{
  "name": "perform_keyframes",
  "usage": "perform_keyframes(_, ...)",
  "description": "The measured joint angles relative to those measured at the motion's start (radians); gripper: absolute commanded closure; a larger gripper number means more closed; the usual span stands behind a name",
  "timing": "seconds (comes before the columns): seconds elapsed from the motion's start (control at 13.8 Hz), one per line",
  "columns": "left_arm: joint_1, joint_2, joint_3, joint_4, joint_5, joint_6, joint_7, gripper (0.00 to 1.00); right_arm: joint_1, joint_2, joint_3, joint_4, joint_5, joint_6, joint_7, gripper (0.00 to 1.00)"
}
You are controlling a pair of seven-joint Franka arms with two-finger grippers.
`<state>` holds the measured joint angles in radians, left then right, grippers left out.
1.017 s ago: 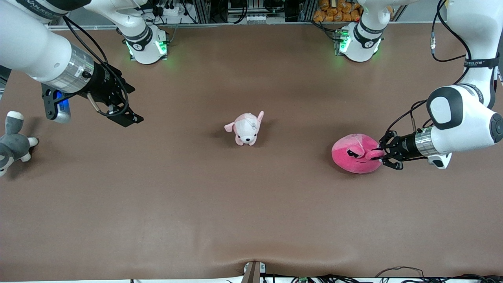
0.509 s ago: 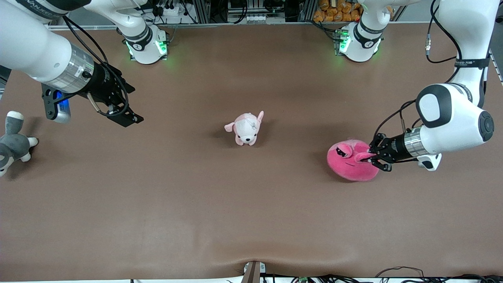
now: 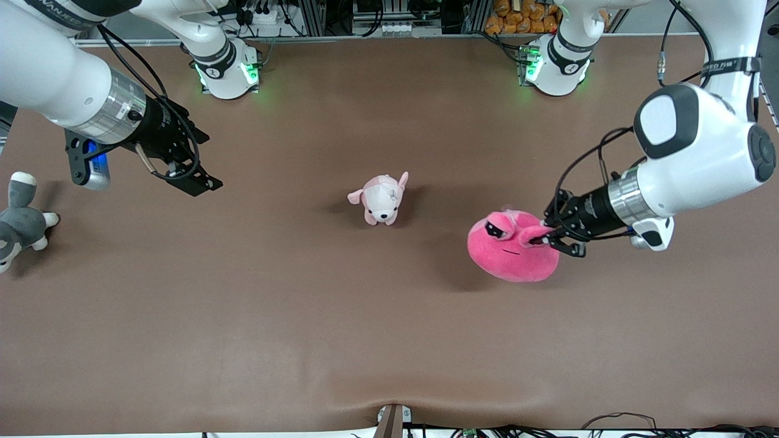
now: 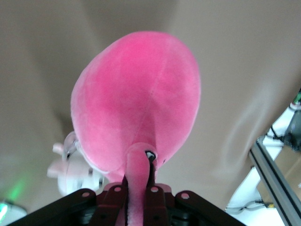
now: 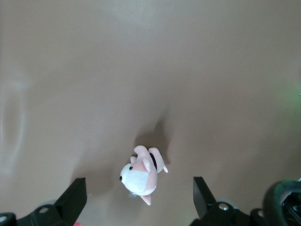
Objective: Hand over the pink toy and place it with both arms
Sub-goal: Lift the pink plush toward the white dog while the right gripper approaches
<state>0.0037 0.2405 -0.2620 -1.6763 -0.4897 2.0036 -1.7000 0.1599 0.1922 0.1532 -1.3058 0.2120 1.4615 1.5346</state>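
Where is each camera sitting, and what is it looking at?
Front view: high up across the table, facing both arms; it shows the left gripper shut on the pink toy and the right gripper open over the table.
Left wrist view: on the left arm's wrist, looking past its fingers at the held pink toy.
Right wrist view: on the waiting right arm's wrist, looking down between its fingers at the puppy plush.
Shared: the puppy plush appears in all three.

Hot-pink toy (image 3: 511, 255), pale pink-and-white puppy (image 3: 380, 199), grey-and-white plush (image 3: 18, 222), brown table (image 3: 304, 316)
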Motion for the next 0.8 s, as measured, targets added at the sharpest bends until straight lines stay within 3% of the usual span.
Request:
perform_keyframes(0.44, -0.044, 0.001, -0.201, 0.11, -0.012, -0.024, -0.247, 1.0, 0.161, 0.018, 0.005, -0.003, 0.005, 0.123, 0.367, 0.0)
perform_keyframes(0.8, -0.156, 0.017, -0.222, 0.162, -0.023, -0.011, -0.389, 1.0, 0.256, 0.075, 0.005, -0.008, 0.004, 0.275, 0.632, 0.0)
